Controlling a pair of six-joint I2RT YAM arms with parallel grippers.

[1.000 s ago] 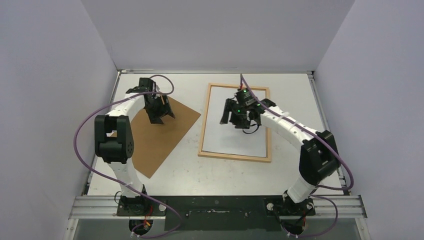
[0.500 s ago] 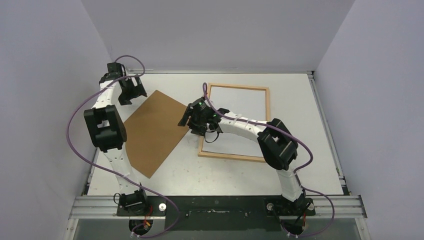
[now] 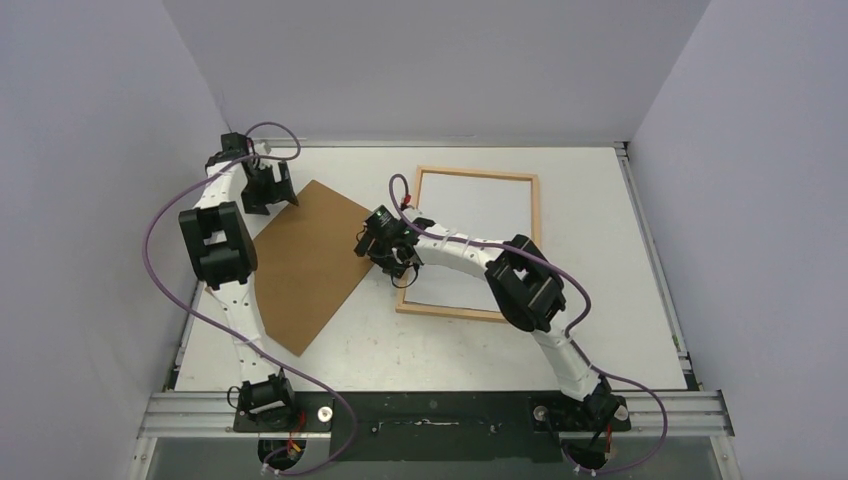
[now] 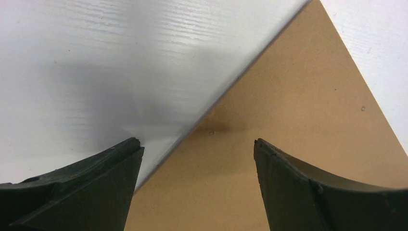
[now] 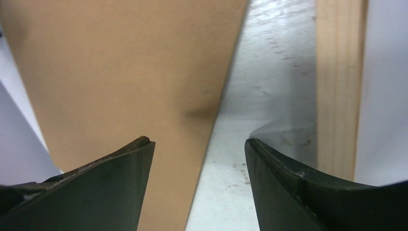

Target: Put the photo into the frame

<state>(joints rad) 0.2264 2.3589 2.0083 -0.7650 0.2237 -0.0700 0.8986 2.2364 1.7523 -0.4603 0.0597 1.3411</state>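
The light-wood frame [image 3: 470, 315] lies flat at centre right, with a plain white surface [image 3: 480, 210] inside it. No colour print shows in any view. The brown backing board [image 3: 300, 270] lies left of the frame. My left gripper [image 3: 274, 194] is open over the board's far corner; the left wrist view shows the board's edge [image 4: 288, 144] between the fingers [image 4: 96, 183]. My right gripper [image 3: 373, 245] is open at the board's right corner, astride the board's edge [image 5: 120, 72], with bare table and the frame's left bar [image 5: 339, 86] to its right.
Grey walls close in the white table [image 3: 600, 350] at the back and both sides. A metal rail [image 3: 440, 410] with both arm bases runs along the near edge. The right arm stretches across the frame's lower left part.
My left gripper has moved off the middle of the board to its far corner. My right gripper has moved left from over the frame to the board's right corner.
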